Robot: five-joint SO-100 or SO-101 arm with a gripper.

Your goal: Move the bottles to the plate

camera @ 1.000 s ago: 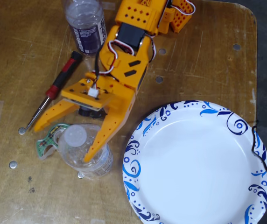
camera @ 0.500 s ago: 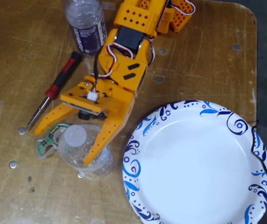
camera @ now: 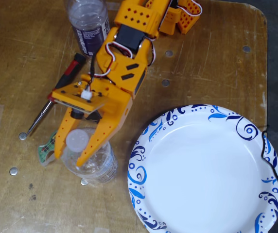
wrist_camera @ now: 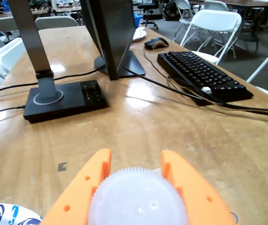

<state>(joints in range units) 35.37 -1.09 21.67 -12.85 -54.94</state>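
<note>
In the fixed view my orange gripper (camera: 70,158) has its two fingers drawn in on either side of the whitish cap (camera: 77,140) of the small clear bottle (camera: 97,167), which stands upright left of the plate. The wrist view shows the ribbed cap (wrist_camera: 138,197) pressed between both fingers (wrist_camera: 89,187), so the gripper (wrist_camera: 136,159) is shut on it. The purple-labelled bottle (camera: 88,26) stands at the top left, beside the arm. The blue-swirled white plate (camera: 140,162) lies at the lower right, with nothing on it. A sliver of the plate (wrist_camera: 3,213) shows in the wrist view.
A red-and-black screwdriver (camera: 56,94) and a green tape dispenser (camera: 45,151) lie just left of the gripper. The table's right edge (camera: 267,73) is close to the plate. Ahead in the wrist view are a keyboard (wrist_camera: 204,75), a monitor stand (wrist_camera: 120,47) and a black lamp base (wrist_camera: 61,98).
The gripper has stayed over the small bottle. Its fingers, spread wide earlier, have closed in around the cap.
</note>
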